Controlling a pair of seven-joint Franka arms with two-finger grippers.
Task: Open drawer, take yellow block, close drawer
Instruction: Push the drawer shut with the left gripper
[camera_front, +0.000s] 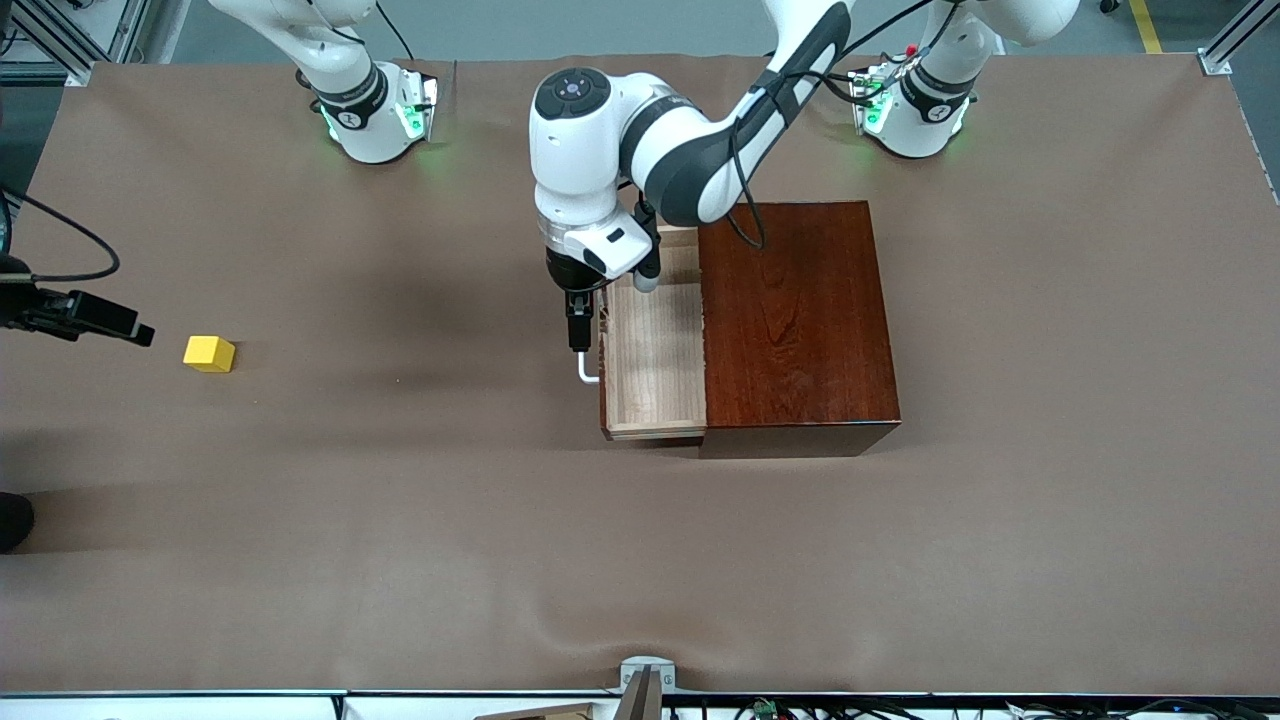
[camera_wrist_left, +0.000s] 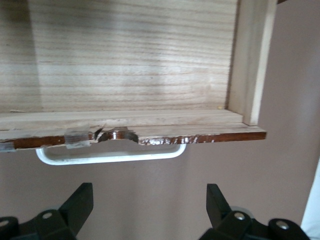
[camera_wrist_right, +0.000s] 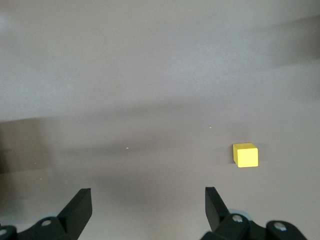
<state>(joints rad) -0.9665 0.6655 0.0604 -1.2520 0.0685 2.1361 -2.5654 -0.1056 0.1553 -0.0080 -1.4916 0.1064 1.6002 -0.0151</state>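
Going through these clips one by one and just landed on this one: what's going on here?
The pale wooden drawer stands pulled out of the glossy dark reddish-brown wooden box, and nothing shows in the part of it that is in view. The left gripper hangs just in front of its white U-shaped bar handle, jaws open and not touching it. The small bright yellow cube sits on the brown table toward the right arm's end. The right gripper hovers high above the table, jaws open and holding nothing.

Left tool (camera_wrist_left: 150, 210) and right tool (camera_wrist_right: 148, 212) both spread wide.
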